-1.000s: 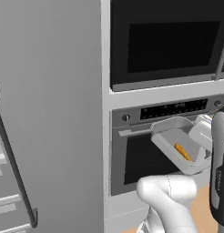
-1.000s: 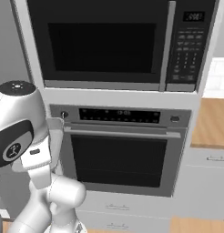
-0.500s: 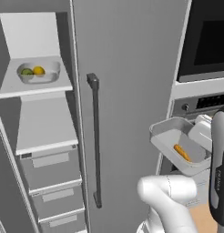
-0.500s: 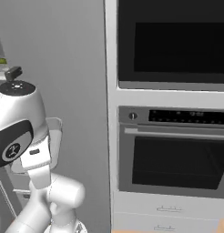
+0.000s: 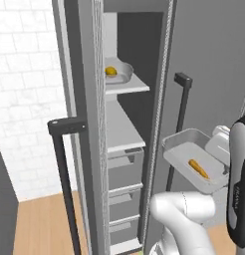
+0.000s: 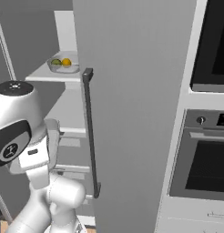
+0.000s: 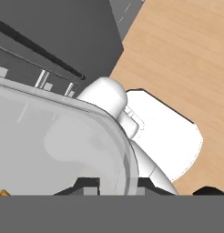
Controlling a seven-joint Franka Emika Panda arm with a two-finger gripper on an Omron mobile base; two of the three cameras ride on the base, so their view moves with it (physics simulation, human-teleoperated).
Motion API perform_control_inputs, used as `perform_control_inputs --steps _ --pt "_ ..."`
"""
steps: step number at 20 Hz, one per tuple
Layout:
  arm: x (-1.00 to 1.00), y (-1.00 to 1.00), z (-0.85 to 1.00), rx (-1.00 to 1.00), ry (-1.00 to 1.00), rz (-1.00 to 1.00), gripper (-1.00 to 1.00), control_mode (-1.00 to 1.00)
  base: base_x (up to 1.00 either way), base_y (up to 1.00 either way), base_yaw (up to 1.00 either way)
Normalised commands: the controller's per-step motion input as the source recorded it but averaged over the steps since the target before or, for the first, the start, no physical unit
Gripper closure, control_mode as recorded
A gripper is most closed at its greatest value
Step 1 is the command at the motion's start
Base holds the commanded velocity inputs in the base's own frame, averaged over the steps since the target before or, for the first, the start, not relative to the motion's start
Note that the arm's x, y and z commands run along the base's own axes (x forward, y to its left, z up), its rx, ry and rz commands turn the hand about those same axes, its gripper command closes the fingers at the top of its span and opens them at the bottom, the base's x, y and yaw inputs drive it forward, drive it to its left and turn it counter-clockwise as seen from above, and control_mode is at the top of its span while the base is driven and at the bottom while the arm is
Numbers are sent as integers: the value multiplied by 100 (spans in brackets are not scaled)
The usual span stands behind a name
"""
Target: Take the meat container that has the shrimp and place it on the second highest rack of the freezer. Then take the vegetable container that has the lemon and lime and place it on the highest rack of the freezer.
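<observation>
- Meat container (image 5: 191, 162): right end covered by the arm in the left base view; in the hand view its rim (image 7: 118, 136) runs off the left and bottom edges.
- Shrimp (image 5: 198, 168): too small for detail; in the hand view a speck of orange at the bottom left edge.
- Claw (image 7: 114, 184): fingertips cut by the bottom edge of the hand view, the container rim between them; grip cannot be judged.
- Vegetable container (image 5: 118, 73): left half hidden behind the open door of the freezer (image 5: 87, 124) in the left base view.
- Lime (image 6: 56, 62): small, part-hidden beside the lemon (image 6: 66, 62) in the right base view.
- Wall oven (image 6: 205, 154): cut off by the right edge.
</observation>
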Motion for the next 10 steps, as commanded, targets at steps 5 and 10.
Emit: perform_control_inputs --steps 5,10 --pt "0 0 0 0 0 0 100 100 30 47 26" --pt "7 8 0 0 3 3 100 -100 40 28 19"
